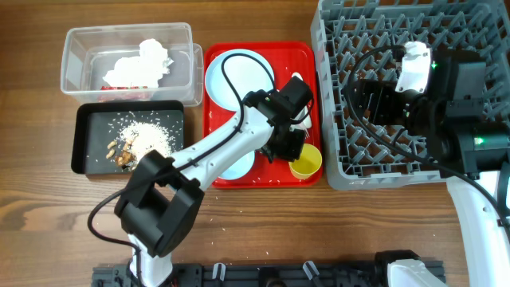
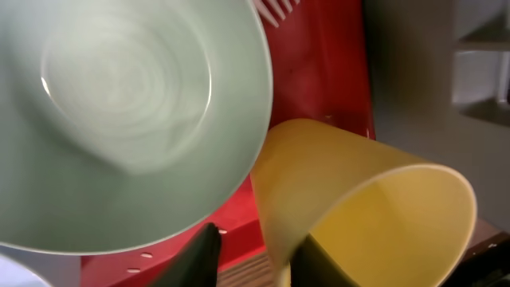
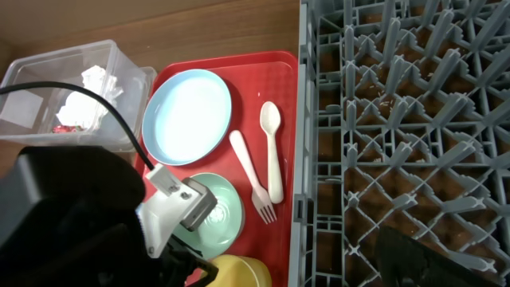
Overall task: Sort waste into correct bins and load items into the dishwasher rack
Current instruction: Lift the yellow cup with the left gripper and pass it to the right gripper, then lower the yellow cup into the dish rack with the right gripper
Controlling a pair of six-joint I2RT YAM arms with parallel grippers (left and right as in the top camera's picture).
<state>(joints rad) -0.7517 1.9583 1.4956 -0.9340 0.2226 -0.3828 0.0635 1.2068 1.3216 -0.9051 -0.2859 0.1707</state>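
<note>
Straddling rim of yellow cup (image 2: 362, 211), left gripper (image 2: 259, 257), mint-green bowl (image 2: 127, 119) beside.

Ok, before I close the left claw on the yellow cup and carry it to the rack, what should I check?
1. Left claw lined up on the yellow cup: ok, the cup's wall sits between the fingers.
2. Grip made: not ok, red tray shows between one finger and the wall.
3. Mint-green bowl clear of the claw: cannot tell, it sits very close.
4. Fork and spoon out of the way: ok, they lie further up the tray.
5. Dishwasher rack has room: ok, the pegs in view are bare.
6. Path over the rack free: not ok, the right arm hangs above it.
</note>
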